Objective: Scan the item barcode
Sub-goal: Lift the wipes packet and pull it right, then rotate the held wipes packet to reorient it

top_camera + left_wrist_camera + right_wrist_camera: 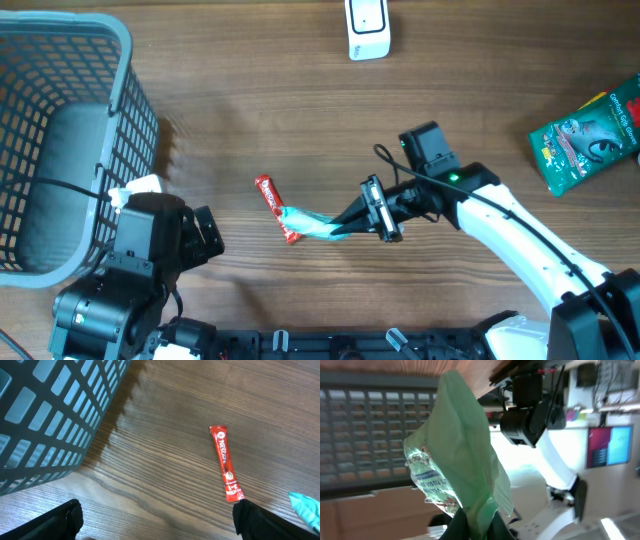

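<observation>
- Packet [305, 220]: thin, teal-green, crumpled film. It is held by one end over the middle of the table [300, 110]. The free end hangs clear of the wood.
- Right gripper [475, 527]: the fingers are closed tight on the packet's edge, and only a narrow pinch of film is taken.
- Left gripper [157, 522]: the fingers are spread fully and nothing is held. It is raised beside the basket [60, 120].
- Scanner [367, 28]: white unit at the far edge, well apart from the packet. Its reading face cannot be made out.
- Stick [225, 462]: red, lying flat. Its near end is below the packet's free end; there is no contact.
- Bag [588, 135]: green, at the right edge, judged not to be involved.
- Step in hand, as judged: the packet is to be carried to the scanner and its barcode presented.
- Printed face: small print is seen on one side in the right wrist view, but no barcode is legible. The coded side must be found by turning the wrist.
- Handling advised: the film is limp and folded, so the code may be creased. Keeping the present height is recommended, so that the stick is not swept. A slow carry should follow, with the printed face squared to the scanner and held steady near it.
- Risk noted: the packet may slip from so slim a pinch if it is swung quickly.
</observation>
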You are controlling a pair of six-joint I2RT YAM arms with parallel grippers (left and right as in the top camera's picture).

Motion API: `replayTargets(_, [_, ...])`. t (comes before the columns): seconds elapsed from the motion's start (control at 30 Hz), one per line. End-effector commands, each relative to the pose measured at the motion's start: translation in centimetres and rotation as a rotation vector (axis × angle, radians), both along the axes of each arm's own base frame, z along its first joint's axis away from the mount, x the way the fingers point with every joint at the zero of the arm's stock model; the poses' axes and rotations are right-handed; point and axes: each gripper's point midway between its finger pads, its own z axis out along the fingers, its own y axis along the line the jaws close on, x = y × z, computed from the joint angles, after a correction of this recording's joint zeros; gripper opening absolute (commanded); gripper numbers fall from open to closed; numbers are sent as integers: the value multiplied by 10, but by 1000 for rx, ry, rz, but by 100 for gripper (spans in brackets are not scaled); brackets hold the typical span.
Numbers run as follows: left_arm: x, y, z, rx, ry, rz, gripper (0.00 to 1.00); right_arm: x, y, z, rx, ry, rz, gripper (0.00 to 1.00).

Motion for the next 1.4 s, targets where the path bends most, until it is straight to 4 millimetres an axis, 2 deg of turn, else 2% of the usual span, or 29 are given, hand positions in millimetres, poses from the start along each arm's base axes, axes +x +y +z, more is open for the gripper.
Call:
replayTargets(0.0, [0,0,0,4,1,-10,100,6,-15,0,-19,164,-68,4])
replayTargets(0.17, [0,0,0,4,1,-10,100,11,-45,-17,-121,378,-191,4])
replayTargets(0.47, [0,0,0,4,1,-10,100,30,-84,-40,-151,657,-361,4])
replayTargets(0.63, [0,0,0,3,1,-10,100,34,-84,-40,-95,737,-365,4])
replayTargets(1.1, [0,0,0,3,1,-10,100,23,-85,-38,-120,870,-366,4])
replayTargets(1.37, [0,0,0,3,1,-10,100,11,-96,-31,-160,1109,-405,4])
